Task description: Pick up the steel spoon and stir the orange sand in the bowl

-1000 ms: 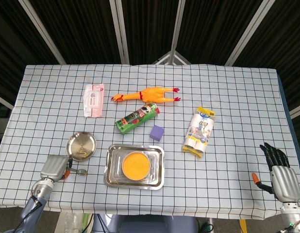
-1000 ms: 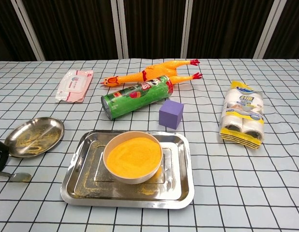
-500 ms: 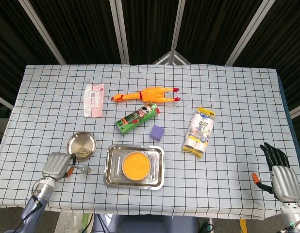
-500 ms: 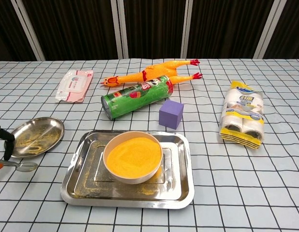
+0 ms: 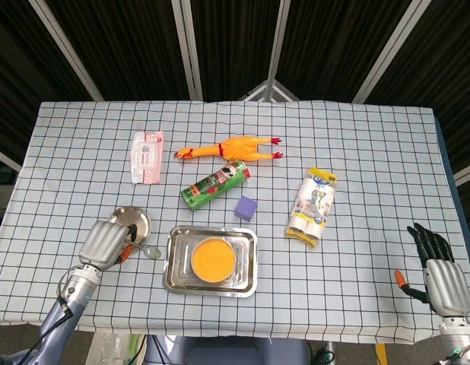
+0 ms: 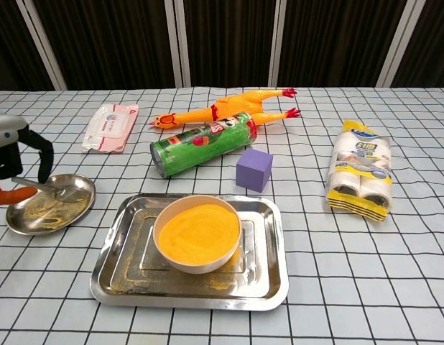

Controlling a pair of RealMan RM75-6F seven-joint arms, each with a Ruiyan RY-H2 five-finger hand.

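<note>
My left hand (image 5: 104,243) (image 6: 14,157) holds the steel spoon (image 5: 146,250) (image 6: 58,190) by its handle, raised over the small round steel plate (image 5: 133,217) (image 6: 44,213). The spoon's bowl points toward the tray. A white bowl of orange sand (image 5: 213,259) (image 6: 198,233) stands in the steel tray (image 5: 176,284) (image 6: 270,284), to the right of that hand. My right hand (image 5: 440,270) rests open at the table's near right corner, seen only in the head view.
Behind the tray lie a green chip can (image 5: 215,184) (image 6: 203,145), a purple cube (image 5: 246,207) (image 6: 253,169), a rubber chicken (image 5: 232,147) (image 6: 229,108), a wipes pack (image 5: 147,157) (image 6: 111,126) and a yellow-white packet (image 5: 313,206) (image 6: 360,178).
My left hand lifted the spoon off the cloth and carried it up and to the right, over the small plate. The right hand stayed still.
</note>
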